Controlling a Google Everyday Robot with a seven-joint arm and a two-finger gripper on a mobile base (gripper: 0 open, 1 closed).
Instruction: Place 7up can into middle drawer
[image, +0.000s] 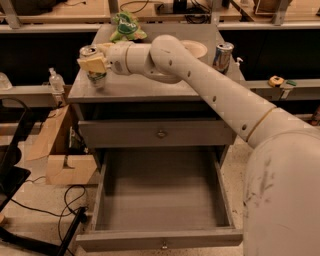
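The 7up can (95, 77), white and green with a silver top, stands at the left end of the grey cabinet top (150, 87), leaning slightly. My gripper (93, 63) reaches in from the right and is shut on the can's upper half. One yellowish finger pad (91, 64) covers the can's front; the other finger is hidden behind it. The middle drawer (160, 239) is pulled fully open below. Its shallow grey tray holds nothing, and its front with a small knob is nearest the camera.
The upper drawer front (157, 133) is closed. A taller blue-and-silver can (222, 56) stands at the top's right, a pale bowl (196, 48) behind my arm and a green bag (126, 27) at the back. A cardboard box (62, 160) and cables lie on the floor at left.
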